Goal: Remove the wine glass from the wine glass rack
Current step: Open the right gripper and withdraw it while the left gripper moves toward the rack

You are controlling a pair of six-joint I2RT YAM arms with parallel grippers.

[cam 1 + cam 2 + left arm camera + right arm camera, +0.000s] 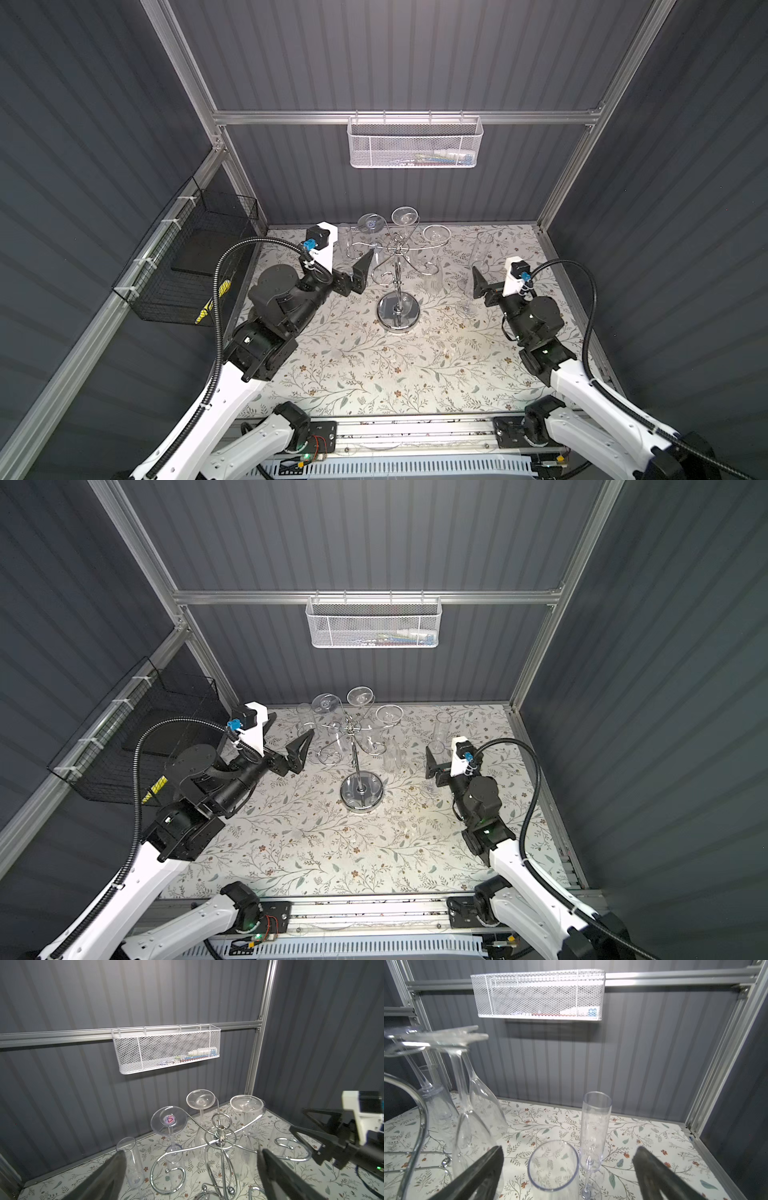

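Left of the pole of the rack (398,312), toward the back, hangs the sticker-foot glass (168,1125). It hangs foot up and bowl down, its long axis vertical, with the stem through its arm's curl as far as I can tell. It lies just ahead of my left gripper (191,1152), whose jaws are apart and empty, so that arm is nearer. Right of the pole, my right gripper (569,1151) stands wide either side of an upright glass (553,1167) on the table (654,1136).
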